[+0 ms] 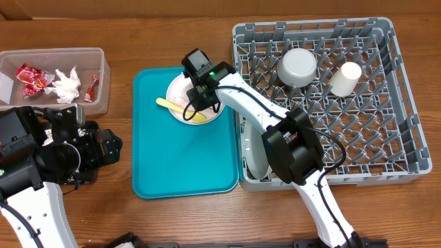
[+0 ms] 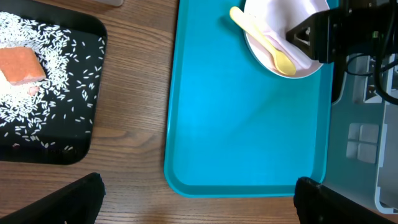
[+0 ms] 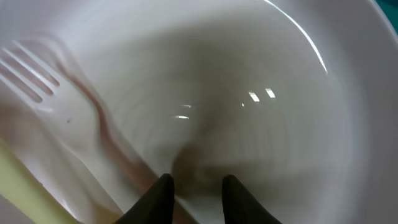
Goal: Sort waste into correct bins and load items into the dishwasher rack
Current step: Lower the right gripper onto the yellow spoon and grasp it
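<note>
Overhead view: the wooden worktop [image 1: 172, 220] carries the dishwasher rack [image 1: 386, 138] at the right, which is the largest item. The teal serving tray [image 1: 179, 158] lies just beside the rack's left wall. The clear plastic tub [image 1: 52, 50] stands at the far left. The shallow black tray [image 2: 62, 146] lies in front of the tub, to the left of the teal tray, and in the overhead view it is mostly covered by the left arm. The round grey plate [image 1: 252, 158] stands on edge between the pegs at the rack's left side. The pale pinkish-white plate [image 1: 178, 93] rests flat on the rear part of the teal tray. The small grey bowl [image 1: 297, 67] sits in the rear of the rack, and the small white cup [image 1: 344, 78] lies tilted just to its right. The right end effector [image 3: 198, 193] is lowered into the pinkish-white plate; its fingertips stand a narrow gap apart with nothing between them. The left end effector [image 2: 199, 202] hovers near the left edge of the teal tray with its fingers spread wide and empty. A yellow spoon [image 1: 176, 108] lies across the pinkish-white plate, and a white fork [image 3: 37, 74] lies on the plate beside it. The crumpled white napkin [image 1: 67, 86] and the red wrappers [image 1: 31, 77] are inside the tub. The orange food cube [image 2: 22, 62] and the rice grains [image 2: 62, 56] lie on the black tray.
</note>
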